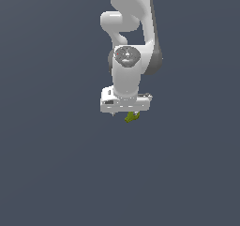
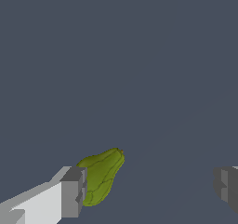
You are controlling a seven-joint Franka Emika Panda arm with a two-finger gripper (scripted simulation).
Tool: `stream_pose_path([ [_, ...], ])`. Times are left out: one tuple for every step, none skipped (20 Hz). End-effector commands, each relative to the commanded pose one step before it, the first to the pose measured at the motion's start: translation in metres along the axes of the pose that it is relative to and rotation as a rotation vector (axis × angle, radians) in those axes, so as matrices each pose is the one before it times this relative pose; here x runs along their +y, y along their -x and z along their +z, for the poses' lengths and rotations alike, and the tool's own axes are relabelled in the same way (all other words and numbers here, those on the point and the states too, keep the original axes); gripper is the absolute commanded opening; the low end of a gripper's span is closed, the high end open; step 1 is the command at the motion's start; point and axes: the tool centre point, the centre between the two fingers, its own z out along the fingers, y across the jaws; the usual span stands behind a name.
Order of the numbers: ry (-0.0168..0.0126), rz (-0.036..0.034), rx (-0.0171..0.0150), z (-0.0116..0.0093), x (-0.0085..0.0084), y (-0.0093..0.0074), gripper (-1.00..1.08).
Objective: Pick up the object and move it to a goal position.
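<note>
**Jaws wide, object at one finger**

While the gripper [image 2: 148,188] hung with its fingers [image 2: 72,193] well apart, the olive object [image 2: 101,176] sat against one pad, the far finger clear. Grasp step, I reckoned; next, centre over it and close.

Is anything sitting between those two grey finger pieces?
Yes: in the wrist view, the olive-green lumpy object lies beside one finger; the remaining gap is bare.

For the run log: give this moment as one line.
pincer: open, wide | object: olive lump beside one finger, far from the other | grasp: none yet
</note>
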Motion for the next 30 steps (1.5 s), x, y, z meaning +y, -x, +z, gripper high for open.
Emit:
stream_pose_path([
  [0.0, 0.0, 0.0, 0.0, 0.00001, 0.0, 1.0],
  [-0.00049, 0.00126, 0.00028, -0.00007, 0.00028, -0.00015, 1.0],
  [-0.00146, 0.00373, 0.0008, -0.00019, 0.00086, -0.00044, 1.0],
  [-0.00238, 0.00604, 0.0013, -0.00031, 0.00143, -0.00071, 1.0],
  [-0.00327, 0.00823, 0.00179, -0.00044, 0.00196, -0.00098, 1.0],
  [-0.0041, 0.0102, 0.00225, -0.00056, 0.00245, -0.00126, 1.0],
  [-0.00458, 0.01121, 0.00252, -0.00065, 0.00275, -0.00144, 1.0],
  [-0.00375, 0.00891, 0.00207, -0.00056, 0.00227, -0.0012, 1.0],
  [-0.00273, 0.0062, 0.0015, -0.00043, 0.00166, -0.00089, 1.0],
  [-0.00169, 0.00357, 0.00093, -0.00029, 0.00103, -0.00058, 1.0],
  [-0.00073, 0.00121, 0.00039, -0.00014, 0.00047, -0.00026, 1.0],
  [0.00018, -0.00066, -0.00011, 0.0, -0.00003, 0.00006, 1.0],
  [0.00083, -0.0014, -0.00045, 0.00018, -0.00061, 0.00028, 1.0],
  [0.00035, 0.00058, -0.00016, 0.00015, -0.00041, 0.00024, 1.0],
  [0.00016, 0.00267, -0.00001, 0.00021, -0.00019, 0.00016, 1.0],
  [-0.00005, 0.0042, 0.00014, 0.00025, -0.00016, 0.00018, 1.0],
  [-0.00008, 0.00539, 0.00018, 0.00032, -0.00028, 0.00024, 1.0],
  [-0.00002, 0.00655, 0.00019, 0.00041, -0.00036, 0.00032, 1.0],
  [0.00005, 0.00759, 0.00018, 0.0005, -0.00047, 0.00041, 1.0],
  [0.00011, 0.00868, 0.00019, 0.00058, -0.00056, 0.0005, 1.0],
  [0.00015, 0.00971, 0.0002, 0.00066, -0.00065, 0.00058, 1.0],
  [0.00018, 0.01067, 0.00022, 0.00072, -0.00072, 0.00066, 1.0],
  [0.00017, 0.01165, 0.00025, 0.00078, -0.00074, 0.00072, 1.0],
  [0.00016, 0.01282, 0.00029, 0.00085, -0.0008, 0.00079, 1.0],
  [0.00016, 0.01398, 0.00033, 0.00091, -0.00083, 0.00086, 1.0],
  [0.00017, 0.01503, 0.00035, 0.00098, -0.00088, 0.00095, 1.0],
  [0.00019, 0.01617, 0.00038, 0.00105, -0.00093, 0.00105, 1.0],
  [0.0002, 0.01729, 0.00042, 0.00112, -0.00098, 0.00114, 1.0],
  [0.00021, 0.01841, 0.00045, 0.00119, -0.001, 0.00124, 1.0],
  [0.00021, 0.01962, 0.00049, 0.00126, -0.00102, 0.00134, 1.0],
])
